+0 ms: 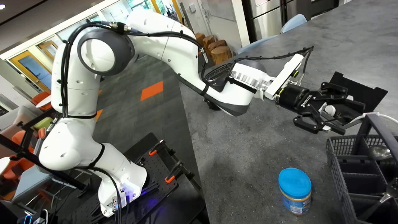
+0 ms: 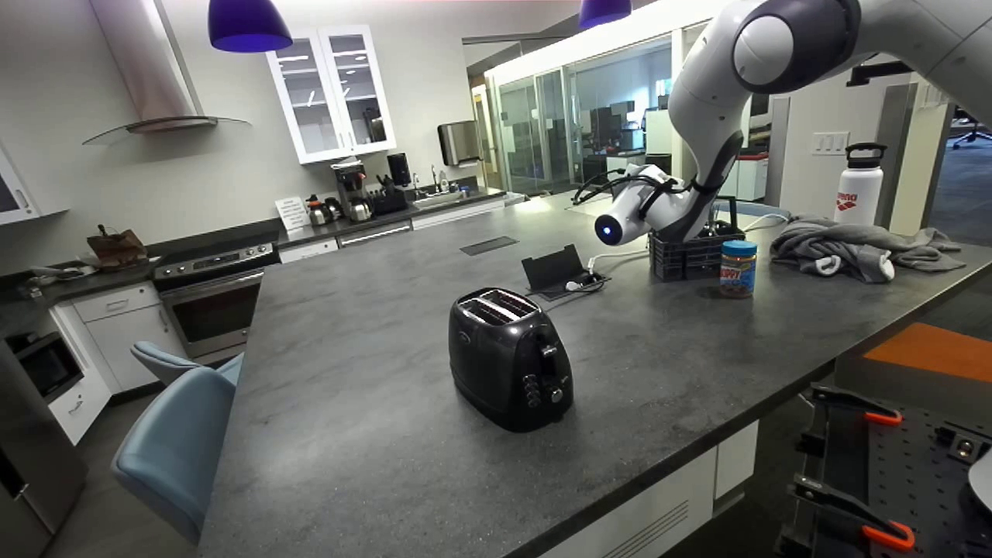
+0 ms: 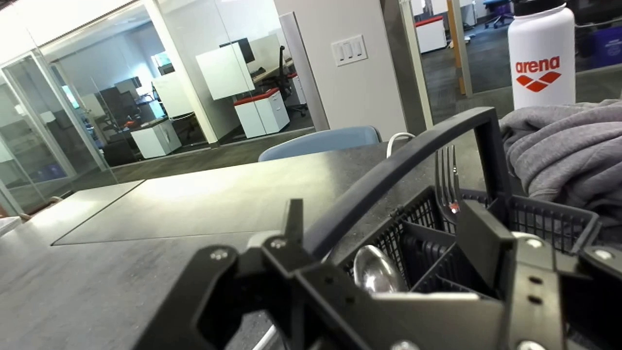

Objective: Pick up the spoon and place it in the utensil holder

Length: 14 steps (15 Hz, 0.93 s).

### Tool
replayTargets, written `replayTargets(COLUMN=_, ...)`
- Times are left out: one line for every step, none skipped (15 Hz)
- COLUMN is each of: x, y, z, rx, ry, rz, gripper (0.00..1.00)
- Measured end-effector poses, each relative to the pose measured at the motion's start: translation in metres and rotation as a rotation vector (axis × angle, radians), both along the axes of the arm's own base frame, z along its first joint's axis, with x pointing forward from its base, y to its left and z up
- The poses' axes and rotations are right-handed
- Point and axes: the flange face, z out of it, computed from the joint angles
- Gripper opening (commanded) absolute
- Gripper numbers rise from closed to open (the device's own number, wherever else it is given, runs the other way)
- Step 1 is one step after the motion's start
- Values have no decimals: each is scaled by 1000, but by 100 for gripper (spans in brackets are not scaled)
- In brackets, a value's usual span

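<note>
Gripper (image 1: 347, 118) wide, nothing held. Spoon (image 3: 375, 271), bowl showing inside utensil holder (image 1: 337, 179) (handle hidden from us), we judge light, stiff, slippery; best hold: neck, under bowl.

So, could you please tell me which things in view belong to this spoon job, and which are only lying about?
For the job:
holder
spoon, bowl up in it
pincer, open

Not part of it:
jar
toaster
bottle
cloth
fork, in the holder but not needed
</note>
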Motion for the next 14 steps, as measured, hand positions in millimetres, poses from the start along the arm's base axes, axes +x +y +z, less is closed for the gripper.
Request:
replayTargets(x=1, y=1, z=6, rx=-1, ry=-8, rz=1, gripper=100)
replayTargets(x=3, y=3, z=13, rx=-2, ry=-20, rz=0, gripper=100)
replayTargets(x=4, y=5, z=23, rx=-4, ry=-36, rz=-7, gripper=100)
replayTargets(x=5, y=8, z=33, rx=1, ry=-59, rz=-30, gripper=100)
replayTargets(x=4, y=11, z=43, rx=16, ry=-85, rz=-66, gripper=100)
replayTargets(x=3, y=16, z=54, rx=51, ry=-103, rz=-113, gripper=100)
replayTargets(x=1, y=22, z=65, rx=92, ry=-112, rz=-155, gripper=100)
replayTargets(x=0, y=27, z=78, rx=137, ry=-120, rz=-196, gripper=100)
replayTargets(x=-2, y=32, z=91, rx=183, ry=-129, rz=-236, gripper=100)
replayTargets(x=-4, y=37, z=105, rx=224, ry=-139, rz=-268, gripper=100)
replayTargets(x=-6, y=40, z=118, rx=258, ry=-152, rz=-292, gripper=100)
replayTargets(x=-8, y=44, z=131, rx=289, ry=-167, rz=-308, gripper=100)
replayTargets(x=-10, y=47, z=143, rx=314, ry=-183, rz=-319, gripper=100)
replayTargets(x=-12, y=50, z=153, rx=335, ry=-202, rz=-328, gripper=100)
